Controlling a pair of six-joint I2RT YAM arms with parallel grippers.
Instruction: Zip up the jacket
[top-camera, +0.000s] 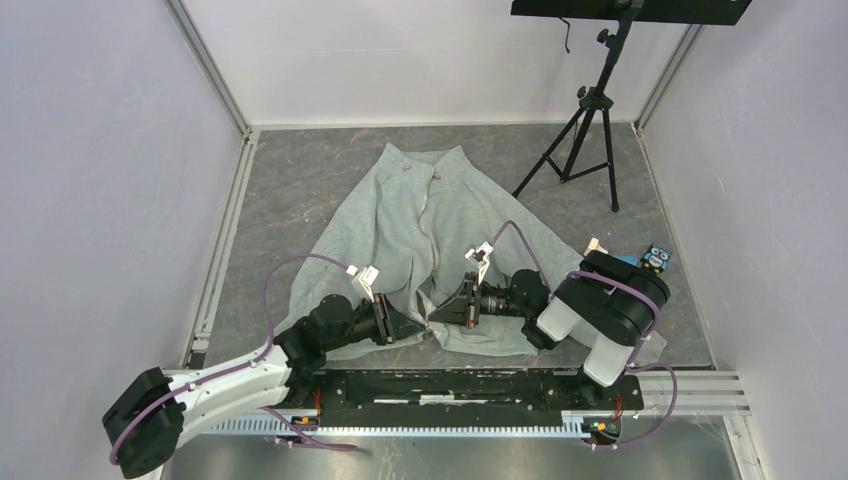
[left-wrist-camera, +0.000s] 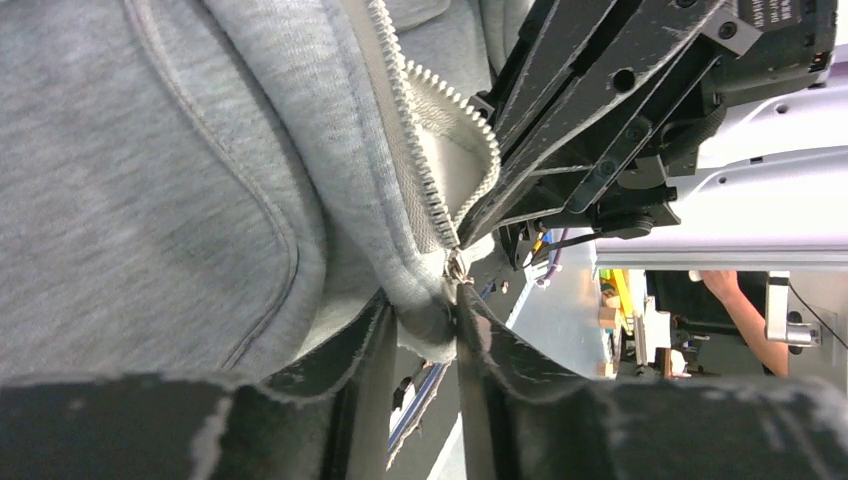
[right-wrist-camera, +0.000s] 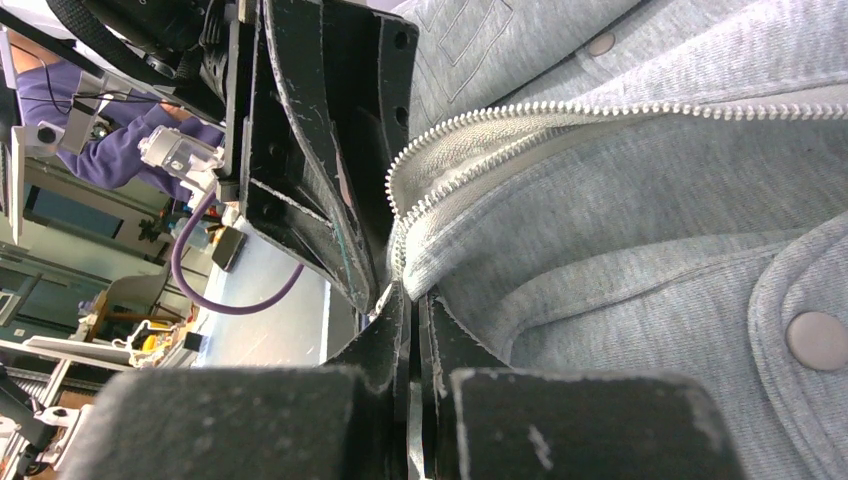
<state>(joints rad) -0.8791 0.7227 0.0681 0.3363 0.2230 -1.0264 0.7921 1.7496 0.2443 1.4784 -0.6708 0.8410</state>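
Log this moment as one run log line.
left gripper: shut on jacket hem | right gripper: shut on jacket hem | zipper: open above hem

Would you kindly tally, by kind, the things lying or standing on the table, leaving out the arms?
Grey jacket: 1
Black tripod stand: 1
Small blue item: 1
Dark owl-patterned box: 1
Cream block: 1
Total: 5

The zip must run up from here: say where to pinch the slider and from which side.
Pinch the slider by its metal body, where the two tooth rows meet, coming from the hem side of the jacket; the rows spread in a V beyond it, so that side is likely clearest.
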